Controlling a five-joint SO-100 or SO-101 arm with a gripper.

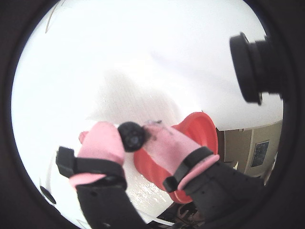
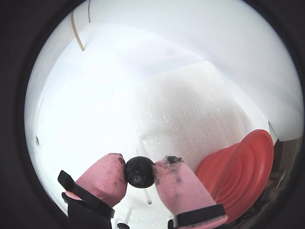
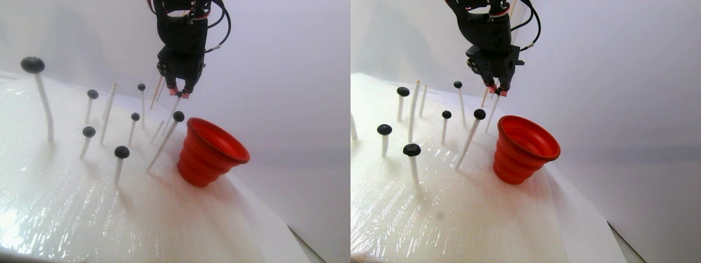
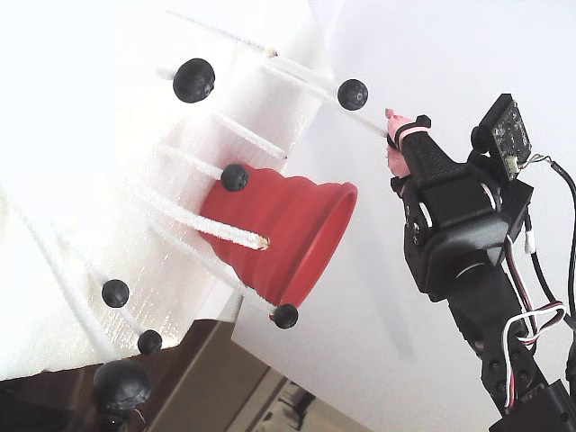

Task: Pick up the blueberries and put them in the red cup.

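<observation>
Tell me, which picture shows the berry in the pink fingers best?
A wrist view: the blueberry sits large and sharp, pinched by the gripper. In both wrist views it shows, slightly blurrier in the other. The stereo pair and fixed views make it too tiny to see.

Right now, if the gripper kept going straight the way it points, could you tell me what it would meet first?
Probably the white foam base. The gripper, shut on a blueberry, points down at it; the red cup sits off to the right in both wrist views. Depth is uncertain.

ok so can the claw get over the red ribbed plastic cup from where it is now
Probably yes: the claw, shut on a small dark blueberry, sits raised beside the red ribbed plastic cup, with no white stick between them.
</observation>
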